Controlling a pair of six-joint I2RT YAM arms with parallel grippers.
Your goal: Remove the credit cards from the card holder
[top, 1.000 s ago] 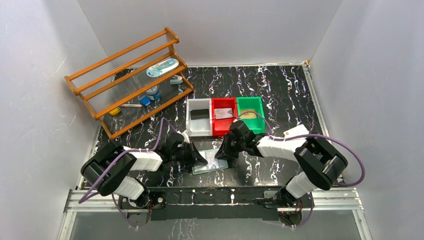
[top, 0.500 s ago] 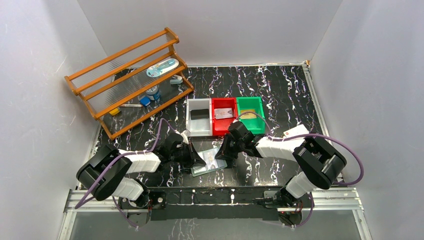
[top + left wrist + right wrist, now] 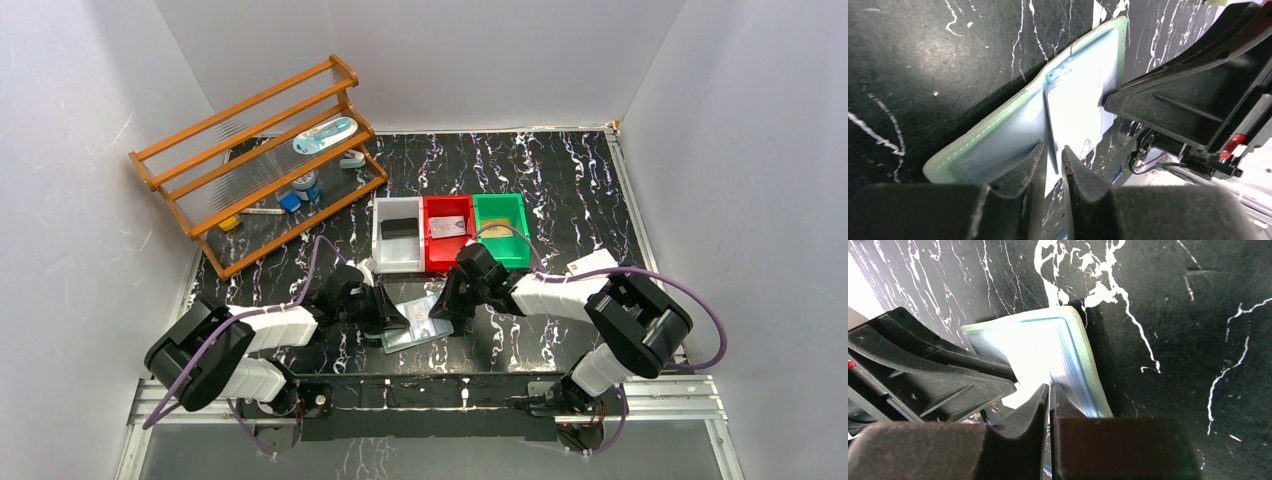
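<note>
The card holder lies spread open on the black marbled table between my two grippers, its grey-green rim and clear pockets showing. A pale credit card sits in it, also bright in the left wrist view. My left gripper is at the holder's left half, jaws a narrow gap apart, with a thin pocket edge standing loose between them. My right gripper is shut on a thin pale sheet, apparently the card's edge.
Just behind the holder stand three bins: white with a dark card, red with a pale card, green. A wooden rack with small items fills the back left. A white box lies by the right arm.
My right jaws have closed down onto the pale sheet. My left jaws have eased slightly apart, and the left arm's elbow has drifted down and left. The holder has barely shifted.
</note>
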